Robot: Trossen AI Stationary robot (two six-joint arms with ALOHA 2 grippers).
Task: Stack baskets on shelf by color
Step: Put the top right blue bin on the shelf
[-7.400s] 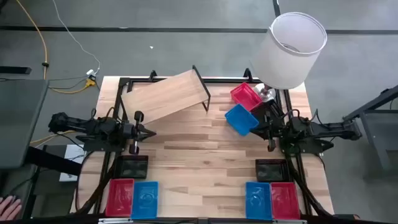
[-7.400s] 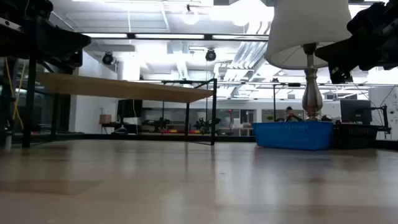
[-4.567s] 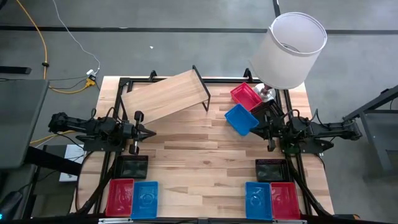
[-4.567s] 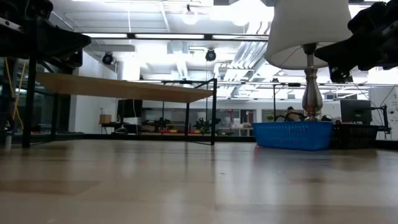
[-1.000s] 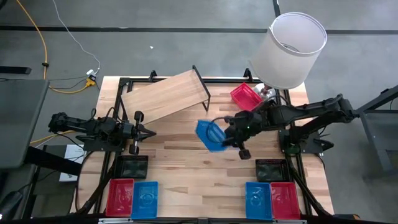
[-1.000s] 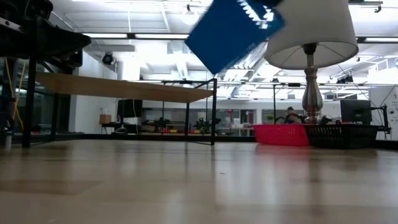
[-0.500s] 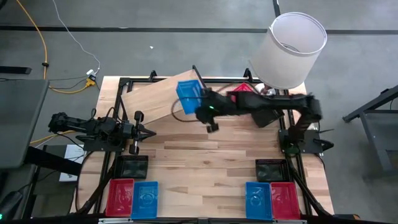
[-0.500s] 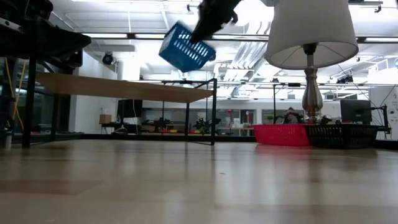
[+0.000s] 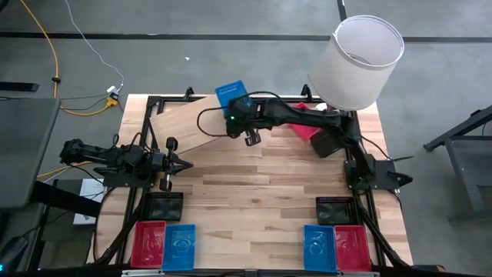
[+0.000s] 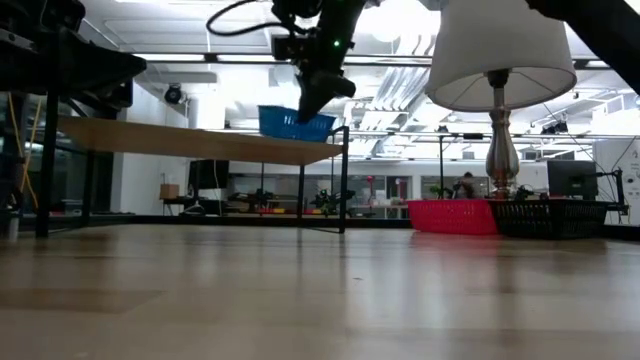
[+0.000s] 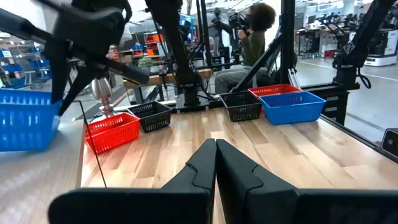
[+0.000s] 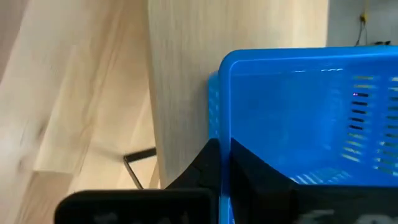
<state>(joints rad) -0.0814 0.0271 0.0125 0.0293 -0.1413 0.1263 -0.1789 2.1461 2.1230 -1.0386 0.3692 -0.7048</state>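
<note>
Step in hand: the right hand was setting the blue basket onto the shelf, judged from the basket sitting at the plank's far end by the black frame post.
Right hand: clamped together on the near rim of the blue basket, reaching in from the right arm across the tabletop.
Blue basket: in the low view it stood about level on or just above the plank; whether it fully rested could not be told.
Remaining baskets: a red basket and a black basket waited on the tabletop by the lamp.
Left hand: fingers together, holding nothing, parked at the tabletop's left edge.
Doing it well: the basket should be lowered flat, well inside the plank's edge, before the grip opened.
Risk: releasing while tilted could tip it off the end.
Room for stacking: space beside it should stay free for the other colours.
</note>
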